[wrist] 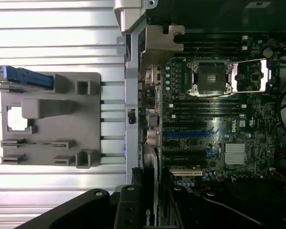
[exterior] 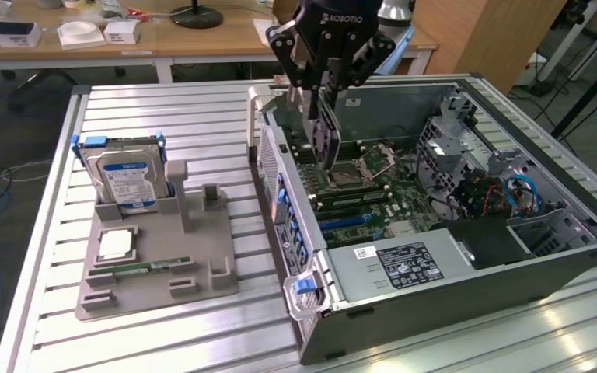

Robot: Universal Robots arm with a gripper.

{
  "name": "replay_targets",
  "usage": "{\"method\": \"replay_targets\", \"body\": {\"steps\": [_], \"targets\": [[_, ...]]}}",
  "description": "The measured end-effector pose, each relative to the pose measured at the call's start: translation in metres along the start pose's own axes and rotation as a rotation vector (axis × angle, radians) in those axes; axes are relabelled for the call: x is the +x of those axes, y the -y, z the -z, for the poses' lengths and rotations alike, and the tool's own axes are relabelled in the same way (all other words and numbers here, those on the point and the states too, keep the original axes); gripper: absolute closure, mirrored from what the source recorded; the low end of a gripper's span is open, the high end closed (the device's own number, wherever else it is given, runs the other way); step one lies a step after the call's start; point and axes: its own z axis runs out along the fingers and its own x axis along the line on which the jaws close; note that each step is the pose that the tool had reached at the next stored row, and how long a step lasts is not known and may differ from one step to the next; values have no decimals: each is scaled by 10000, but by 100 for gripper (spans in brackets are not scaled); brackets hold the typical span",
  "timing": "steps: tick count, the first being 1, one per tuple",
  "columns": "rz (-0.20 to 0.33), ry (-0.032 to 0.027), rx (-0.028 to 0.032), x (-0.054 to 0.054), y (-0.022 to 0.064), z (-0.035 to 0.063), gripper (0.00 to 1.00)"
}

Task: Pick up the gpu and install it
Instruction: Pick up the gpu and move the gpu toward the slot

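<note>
Hanging over the open computer case [exterior: 465, 299], the gripper [exterior: 317, 95] has its jaws closed on the upper edge of the gpu [exterior: 322, 140], which hangs upright between them and reaches down toward the motherboard [exterior: 373, 194] below; whether the card touches a slot I cannot tell. Well apart from the jaws, outside the case wall, a gray holder [exterior: 200, 284] carries the hard drive [exterior: 127, 185] standing upright and a memory stick [exterior: 137, 269] standing on its long edge.

Lab: desks [exterior: 226, 39], alu bench [exterior: 174, 109], PC [exterior: 465, 295].
</note>
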Motion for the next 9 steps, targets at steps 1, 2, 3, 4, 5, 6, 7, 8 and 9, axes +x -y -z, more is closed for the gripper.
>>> {"method": "replay_targets", "body": {"steps": [1,2,3,4,5,6,7,8,9], "targets": [[9,0,0,-8,0,0,74],[18,0,0,-16,-1,0,74],[28,1,0,-25,-1,0,74],[38,1,0,-34,-1,0,74],[47,0,1,-41,-2,1,74],[56,0,0,-50,-2,1,74],[65,0,1,-58,-3,1,74],[74,0,1,-66,-3,1,74],[83,0,1,-74,-3,1,74]]}}
